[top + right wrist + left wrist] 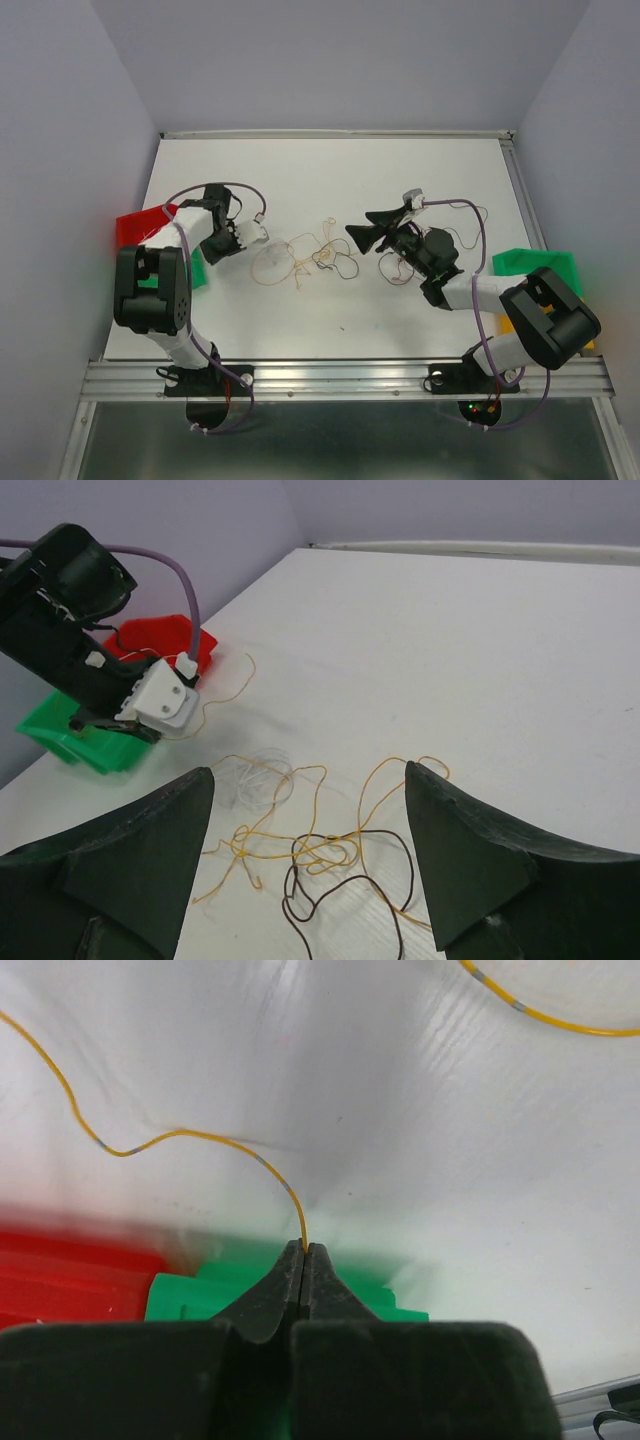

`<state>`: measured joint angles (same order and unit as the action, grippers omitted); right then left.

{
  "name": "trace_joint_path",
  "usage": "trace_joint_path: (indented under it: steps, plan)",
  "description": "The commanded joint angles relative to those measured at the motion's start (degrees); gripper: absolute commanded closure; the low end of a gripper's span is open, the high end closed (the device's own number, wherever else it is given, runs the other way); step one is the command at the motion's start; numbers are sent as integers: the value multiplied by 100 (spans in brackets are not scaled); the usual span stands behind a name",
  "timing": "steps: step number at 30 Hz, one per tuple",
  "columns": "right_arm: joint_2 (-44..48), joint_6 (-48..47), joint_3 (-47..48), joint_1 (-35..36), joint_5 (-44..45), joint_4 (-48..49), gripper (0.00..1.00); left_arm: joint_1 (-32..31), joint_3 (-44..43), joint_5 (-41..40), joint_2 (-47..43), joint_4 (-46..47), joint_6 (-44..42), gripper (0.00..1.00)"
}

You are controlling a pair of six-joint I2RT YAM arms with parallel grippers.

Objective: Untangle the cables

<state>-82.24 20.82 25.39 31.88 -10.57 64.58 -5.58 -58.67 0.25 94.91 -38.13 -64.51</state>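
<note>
The cables lie in a loose tangle (312,256) mid-table: yellow and orange wires (300,842) looped through a dark brown wire (352,882). A reddish wire (398,272) lies under my right arm. My left gripper (304,1248) is shut on the end of one yellow wire (180,1133), which runs off to the upper left; in the top view this gripper (226,248) sits left of the tangle. My right gripper (310,855) is open and empty, with its jaws wide apart above the tangle; in the top view it (362,232) hovers by the tangle's right side.
A pale whitish wire loop (255,780) lies at the tangle's left. Red bin (140,225) and green bin (197,268) stand at the left table edge, just under my left gripper. Another green bin (535,265) and a yellow one (505,325) stand at the right.
</note>
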Motion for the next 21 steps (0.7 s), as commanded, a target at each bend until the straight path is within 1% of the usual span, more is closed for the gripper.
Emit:
trace_joint_path:
  steps: [1,4,5,7,8,11,12,14,16,18,19,21]
  plan:
    - [-20,28,28,-33,-130,161,18,-13,-259,554,-824,-335,61,100]
    - [-29,36,28,-33,-156,161,18,5,-110,862,-1369,-257,97,100]
    - [-29,45,45,-33,-182,161,18,22,13,1002,-1701,-230,44,100]
    - [-38,54,54,-33,-191,161,18,49,162,1082,-2054,-151,53,100]
    - [-47,54,63,-33,-217,161,18,101,242,1195,-2386,-134,18,100]
    - [-82,80,89,-32,-288,161,18,250,584,1354,-2872,-107,-88,100]
    - [-99,89,124,-33,-375,161,18,399,742,1407,-3134,-72,-149,100]
    - [-152,107,177,-32,-507,161,18,514,875,1469,-3356,-54,-254,100]
    - [-266,142,291,-33,-761,169,19,986,1006,1662,-3619,-142,-517,100]
    - [-424,185,388,-32,-1016,169,19,1278,1051,1933,-3664,-256,-763,100]
    - [-468,203,484,-33,-1096,169,19,1610,1086,2004,-3664,-256,-956,100]
    - [-626,264,572,-24,-1254,187,19,1919,1165,2188,-3595,-248,-1151,100]
